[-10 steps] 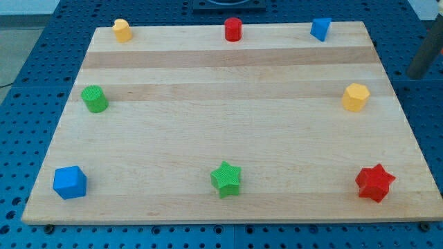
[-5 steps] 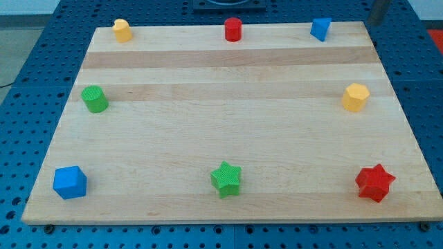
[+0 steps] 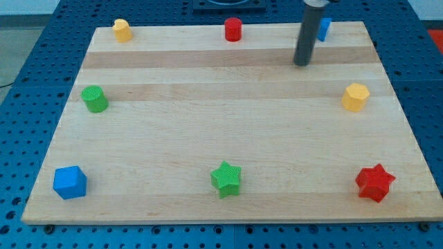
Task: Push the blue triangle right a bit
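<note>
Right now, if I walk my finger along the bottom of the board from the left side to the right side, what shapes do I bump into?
Blue cube → green star → red star.

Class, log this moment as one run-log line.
my tip: on wooden board, lower-left of blue triangle block | contact: none visible | push right: not done
</note>
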Tool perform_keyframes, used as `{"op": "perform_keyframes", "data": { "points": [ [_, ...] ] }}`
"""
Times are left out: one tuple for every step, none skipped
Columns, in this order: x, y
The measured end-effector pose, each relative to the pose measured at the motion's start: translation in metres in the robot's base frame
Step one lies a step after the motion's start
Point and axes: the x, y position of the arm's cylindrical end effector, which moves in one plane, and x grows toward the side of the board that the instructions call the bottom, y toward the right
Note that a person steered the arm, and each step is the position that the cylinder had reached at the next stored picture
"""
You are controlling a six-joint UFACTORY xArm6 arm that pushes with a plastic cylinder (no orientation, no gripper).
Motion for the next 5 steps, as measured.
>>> {"op": "perform_keyframes", "data": {
  "points": [
    [-0.06,-0.009],
    [-0.072,0.015],
    [-0.071,0.03],
    [-0.073,0.049],
    [-0.079,0.063]
  ]
}}
